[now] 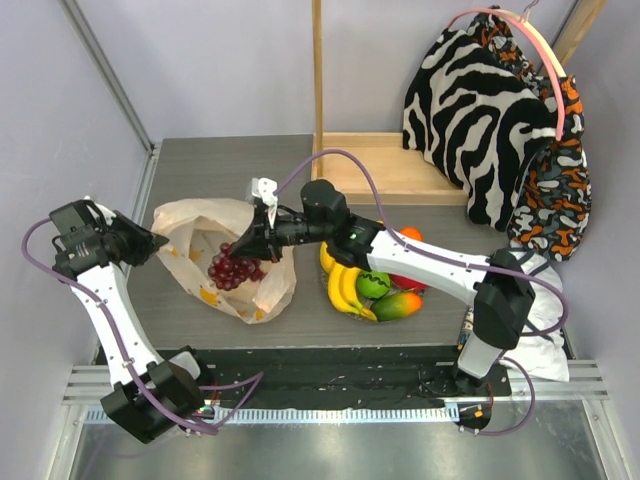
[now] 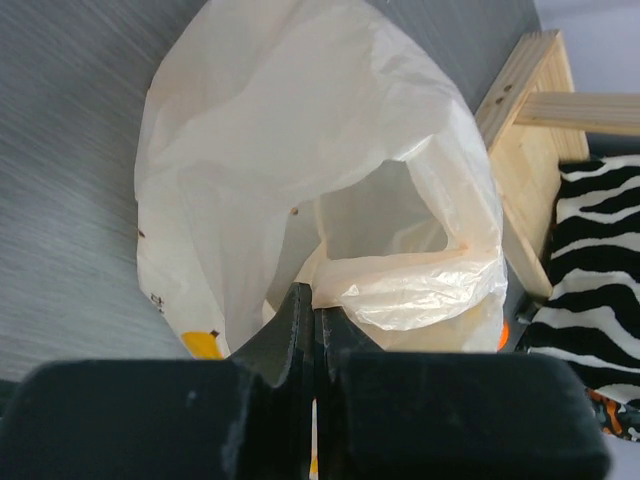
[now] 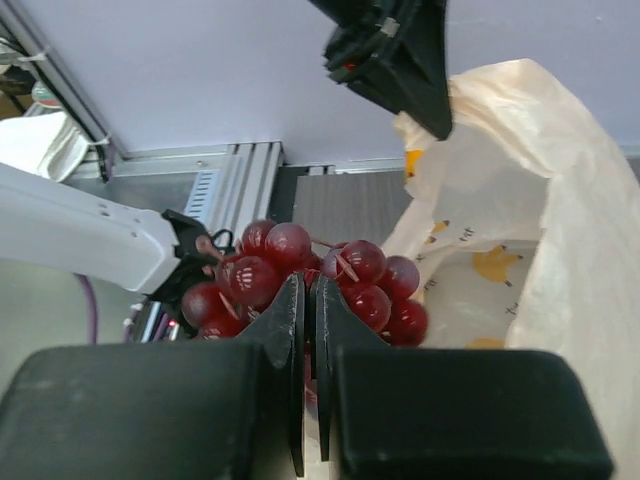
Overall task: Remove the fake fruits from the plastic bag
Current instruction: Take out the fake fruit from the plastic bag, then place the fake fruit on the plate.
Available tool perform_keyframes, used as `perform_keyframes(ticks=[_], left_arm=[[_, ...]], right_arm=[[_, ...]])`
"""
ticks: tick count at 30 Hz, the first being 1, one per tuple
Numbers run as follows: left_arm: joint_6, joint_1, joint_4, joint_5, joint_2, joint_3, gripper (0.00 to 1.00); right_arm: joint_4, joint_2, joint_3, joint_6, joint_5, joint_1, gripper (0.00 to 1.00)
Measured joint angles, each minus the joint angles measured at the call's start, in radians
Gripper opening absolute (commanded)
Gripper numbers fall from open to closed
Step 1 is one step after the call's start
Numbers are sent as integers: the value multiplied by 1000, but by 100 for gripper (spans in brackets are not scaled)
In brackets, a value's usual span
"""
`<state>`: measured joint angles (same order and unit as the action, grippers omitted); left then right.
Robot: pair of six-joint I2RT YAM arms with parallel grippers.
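Observation:
The plastic bag (image 1: pixel 200 240) lies crumpled on the table's left half, its mouth open upward. My left gripper (image 1: pixel 150 243) is shut on the bag's left edge; in the left wrist view the thin film (image 2: pixel 300 150) is pinched between the jaws of the left gripper (image 2: pixel 315 300). My right gripper (image 1: pixel 252 243) is shut on the stem of the dark red grape bunch (image 1: pixel 232 268), which hangs over the bag's mouth. The right wrist view shows the grapes (image 3: pixel 360 262) around the tips of the right gripper (image 3: pixel 310 290), with the bag (image 3: pixel 520 200) to their right. Bananas (image 1: pixel 340 285), a small green watermelon (image 1: pixel 373 285) and an orange (image 1: pixel 410 235) lie outside the bag.
A red-green fruit (image 1: pixel 398 303) lies by the bananas under my right arm. A wooden frame (image 1: pixel 390 165) stands at the back. Zebra-patterned cloth (image 1: pixel 490 110) hangs at the back right. White cloth (image 1: pixel 545 345) lies near the right arm's base.

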<state>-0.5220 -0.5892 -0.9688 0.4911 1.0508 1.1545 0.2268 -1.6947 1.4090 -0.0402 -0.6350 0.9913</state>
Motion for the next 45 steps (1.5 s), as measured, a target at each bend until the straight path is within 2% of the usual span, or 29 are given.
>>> perform_keyframes(ticks=[10,14,18,23,28,37,45], left_arm=[[-51,-3,68,-20,0,0,0],[-59,-6,75,-20,-10,-4,0],[-73,-9,81,-19,-46,-26,0],[-73,-9,80,-13,-53,-35,0],[-73,-9,80,-7,-30,-34,0],[-76,-9,77,1,-19,-33,0],[-76,-9,70,3,-24,-33,0]], right_arm=[[-88,83,112,7,-45,-23,1],[-178,192,114,108,-42,-80,1],[-304,319,72,223,-24,-189,1],[-464,377,25,333,14,-369,1],[-630,423,-76,525,81,-502,1],[-813,594,-261,892,139,-554,1],[-868,635,-349,1039,191,-554,1]])
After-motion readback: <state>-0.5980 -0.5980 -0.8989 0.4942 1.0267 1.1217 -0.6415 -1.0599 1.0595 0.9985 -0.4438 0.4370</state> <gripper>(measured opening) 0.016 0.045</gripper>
